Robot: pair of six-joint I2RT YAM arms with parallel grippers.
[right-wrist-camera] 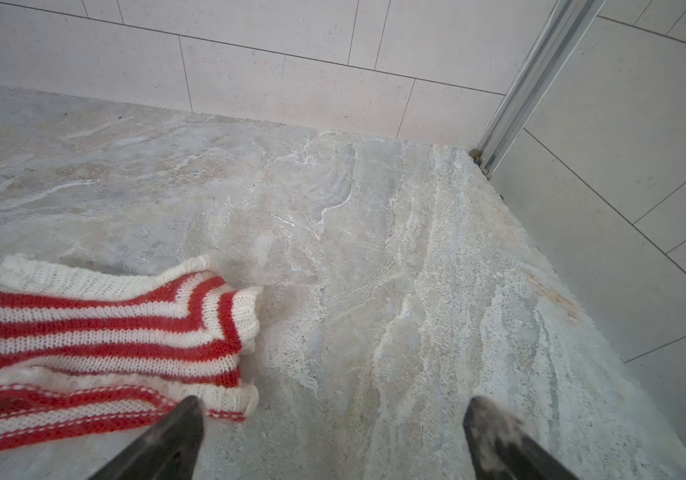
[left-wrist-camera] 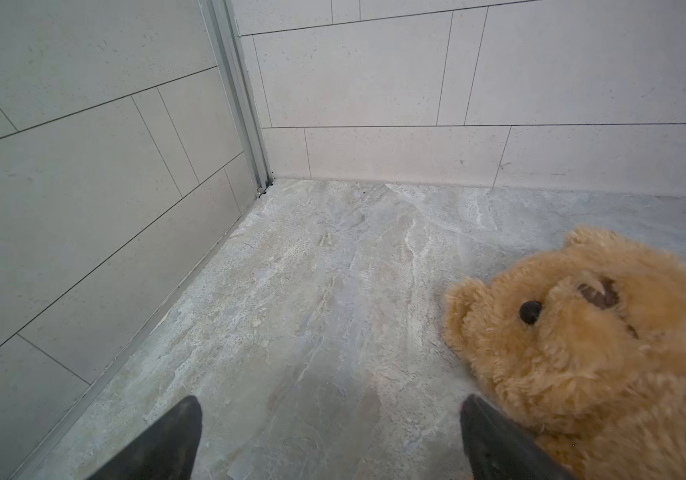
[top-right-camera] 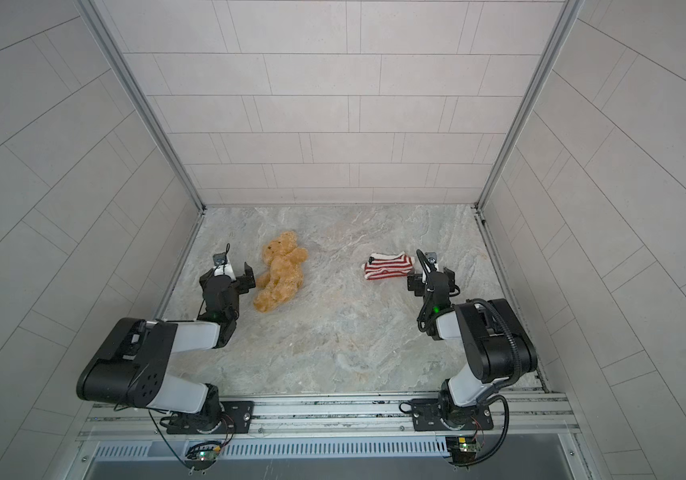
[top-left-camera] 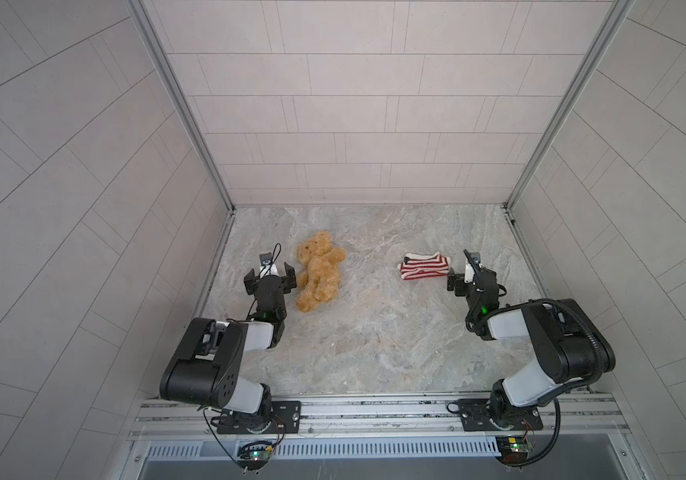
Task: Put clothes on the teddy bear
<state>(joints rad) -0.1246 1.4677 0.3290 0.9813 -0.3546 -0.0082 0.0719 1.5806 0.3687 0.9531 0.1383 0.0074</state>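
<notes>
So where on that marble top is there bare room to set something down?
The wide middle between bear and sweater is bare, as is the strip along the back wall and the front stretch by the rail. Tight only at the jaws, beside bear and sweater.

In the left wrist view the teddy bear [left-wrist-camera: 607, 357] is cut off by the frame: only head and chest show, one eye hidden. The sweater [right-wrist-camera: 83, 332] runs off the right wrist view. These views show only blurred tips of the left gripper [left-wrist-camera: 329, 415] and right gripper [right-wrist-camera: 333, 415].
</notes>
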